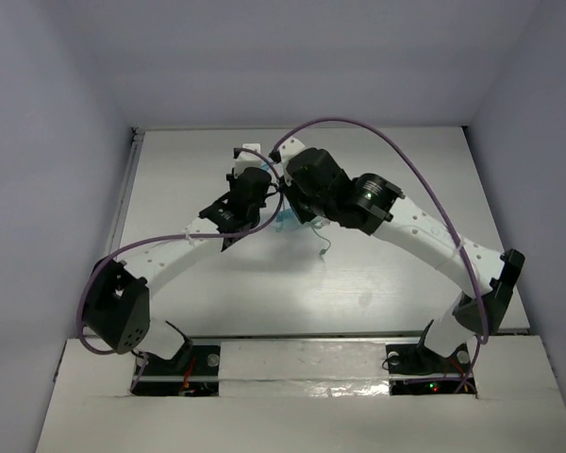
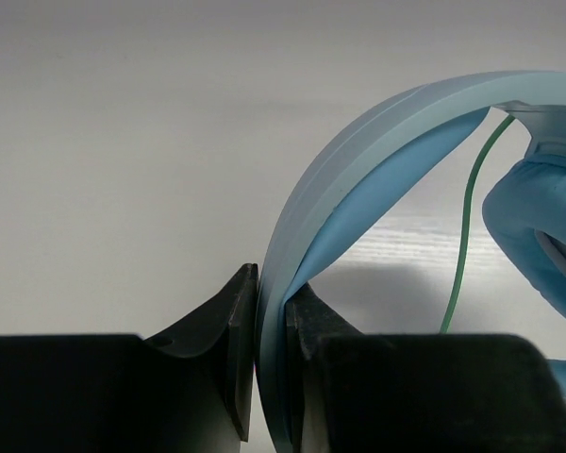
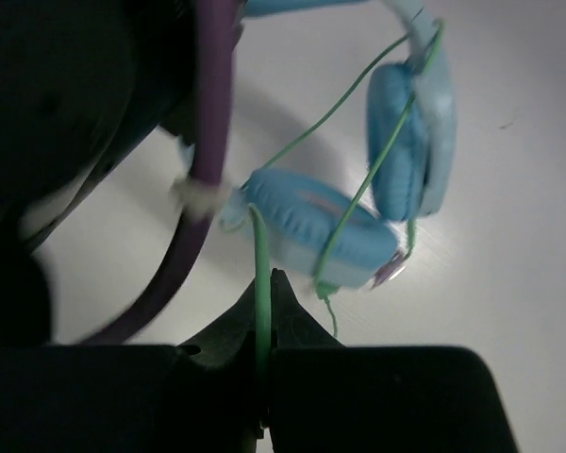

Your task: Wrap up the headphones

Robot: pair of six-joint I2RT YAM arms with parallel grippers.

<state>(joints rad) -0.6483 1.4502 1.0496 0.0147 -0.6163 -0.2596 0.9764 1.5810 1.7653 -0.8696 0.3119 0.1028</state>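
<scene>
Left arm [image 1: 174, 253] and right arm [image 1: 424, 231] arch inward, wrists close together.
Left gripper [image 2: 272, 321] clamps the headband [image 2: 377, 123]; right gripper [image 3: 264, 316] pinches the cable [image 3: 260, 255], jaws nearly closed.

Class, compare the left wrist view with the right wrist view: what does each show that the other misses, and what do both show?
Only the left wrist view: the headband clamped between the left jaws. Only the right wrist view: both ear cups together, the green cable pinched between the right jaws, and a purple arm cable. Both: the light blue headphones, their green cable and the white table.
</scene>
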